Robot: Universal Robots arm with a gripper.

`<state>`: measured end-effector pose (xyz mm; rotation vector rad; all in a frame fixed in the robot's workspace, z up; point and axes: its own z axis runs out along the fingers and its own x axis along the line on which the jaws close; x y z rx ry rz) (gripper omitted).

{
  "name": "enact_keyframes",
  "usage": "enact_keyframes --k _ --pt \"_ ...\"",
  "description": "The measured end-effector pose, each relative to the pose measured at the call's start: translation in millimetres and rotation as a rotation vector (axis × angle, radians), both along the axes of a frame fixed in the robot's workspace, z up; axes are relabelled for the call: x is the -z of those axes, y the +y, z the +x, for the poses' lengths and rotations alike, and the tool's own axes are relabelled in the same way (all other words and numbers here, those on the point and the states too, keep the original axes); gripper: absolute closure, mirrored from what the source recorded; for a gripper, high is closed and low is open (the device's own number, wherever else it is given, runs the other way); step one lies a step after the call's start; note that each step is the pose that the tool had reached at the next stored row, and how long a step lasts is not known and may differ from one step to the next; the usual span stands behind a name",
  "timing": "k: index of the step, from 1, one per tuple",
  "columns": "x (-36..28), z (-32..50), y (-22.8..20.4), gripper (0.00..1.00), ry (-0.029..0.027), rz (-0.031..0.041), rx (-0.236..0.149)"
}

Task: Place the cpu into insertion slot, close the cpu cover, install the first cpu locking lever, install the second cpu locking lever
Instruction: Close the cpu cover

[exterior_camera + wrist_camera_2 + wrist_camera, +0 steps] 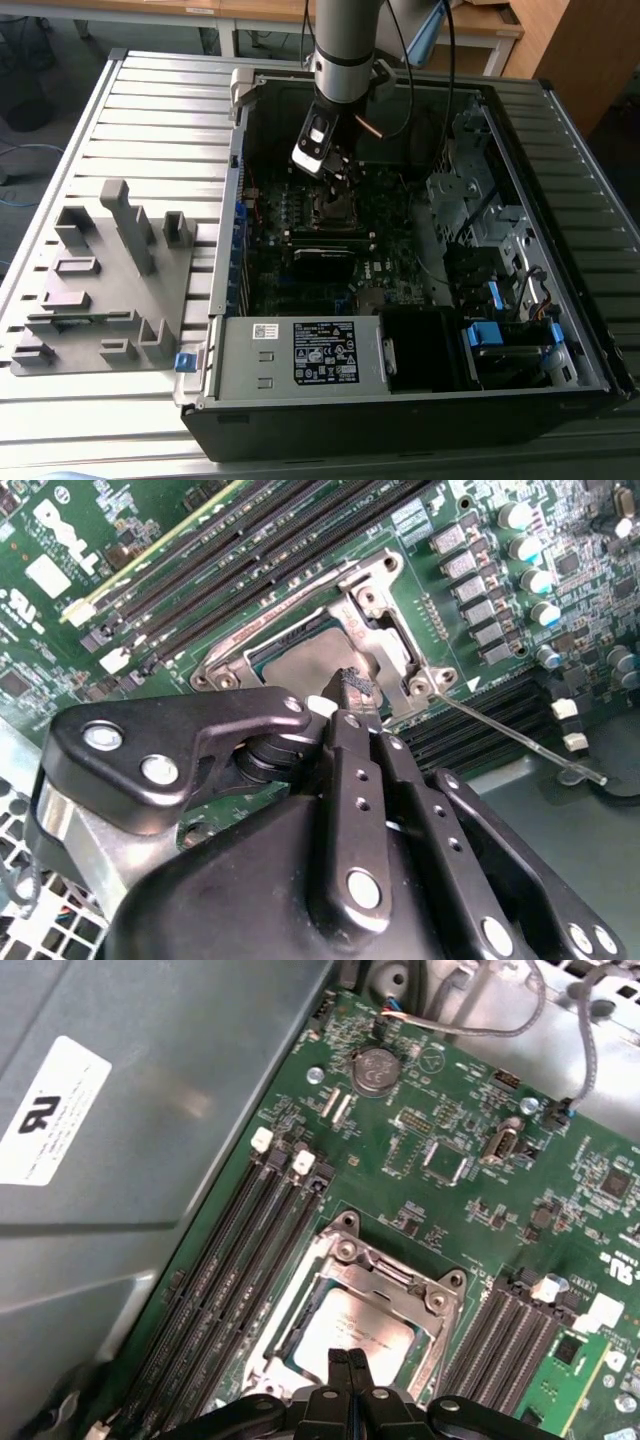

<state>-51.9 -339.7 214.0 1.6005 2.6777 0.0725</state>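
The cpu (pixel 300 665) (pixel 355 1330) lies flat in the insertion slot (pixel 345 1250), its dull metal face showing. The cpu cover (pixel 385 645) (pixel 400 1280), a silvery frame, lies down around it. A thin locking lever (pixel 510 735) sticks out sideways from the socket's corner, over the board. My gripper (pixel 352 688) (pixel 348 1358) is shut, fingertips together with nothing between them, resting at the cover's edge beside the chip. In the exterior view the gripper (pixel 338 180) hangs inside the open computer case (pixel 400 400), over the socket.
Long black memory slots (pixel 250 560) (pixel 230 1260) flank the socket. Capacitors (pixel 530 550) stand close by. The case's grey wall (pixel 150 1110) rises on one side. A power supply (pixel 320 350) fills the case's front, a drive cage (pixel 470 200) its right. A grey fixture (pixel 100 280) lies outside on the exterior view's left.
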Motion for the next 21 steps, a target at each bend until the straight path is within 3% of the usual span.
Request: enact_keyframes --k 6,21 --pt "0.0 0.0 0.0 0.89 -0.0001 0.0000 -0.078" --pt "0.0 0.0 0.0 0.89 0.0000 0.0000 -0.087"
